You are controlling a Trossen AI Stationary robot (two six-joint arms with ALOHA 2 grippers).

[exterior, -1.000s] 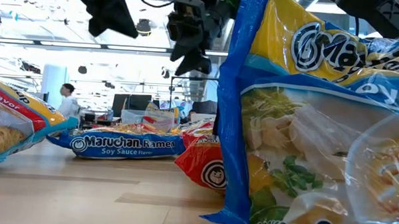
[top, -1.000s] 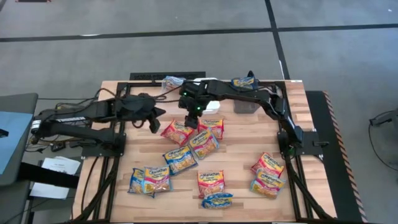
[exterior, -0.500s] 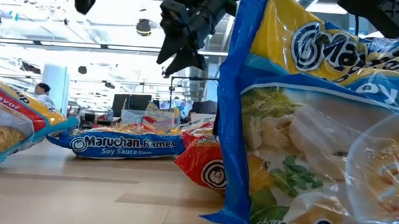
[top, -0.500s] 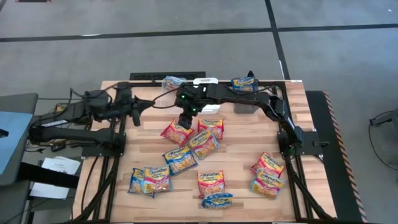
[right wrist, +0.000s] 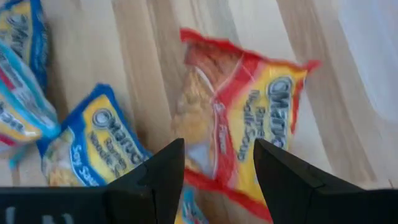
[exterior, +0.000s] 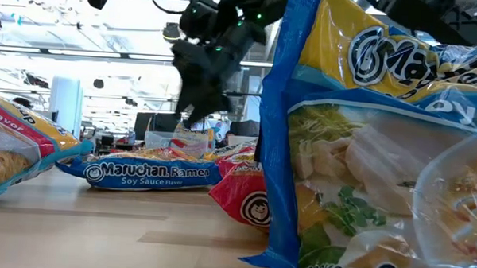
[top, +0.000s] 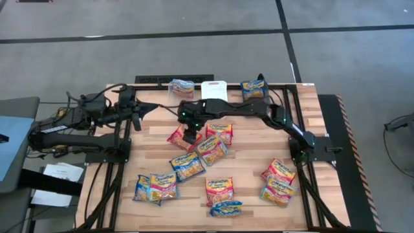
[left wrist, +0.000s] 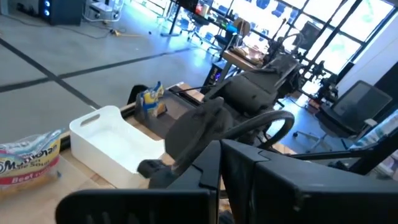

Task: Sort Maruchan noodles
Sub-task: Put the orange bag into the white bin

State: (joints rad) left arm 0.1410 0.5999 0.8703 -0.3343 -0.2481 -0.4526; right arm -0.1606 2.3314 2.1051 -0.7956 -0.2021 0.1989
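"Maruchan Ramen" and "Soy Sauce Flavor" are being shown in white letters on the blue band of a flat packet (exterior: 150,173) lying on the table in the low view. On the big packet (exterior: 381,147) close to that camera, part of the brand, "Ma", and below it "3" are being shown. "Flavor" is being displayed on the packet at the edge (exterior: 7,142). In the left wrist view, "Maruchan" and "Beef" are being shown on a packet (left wrist: 28,163).
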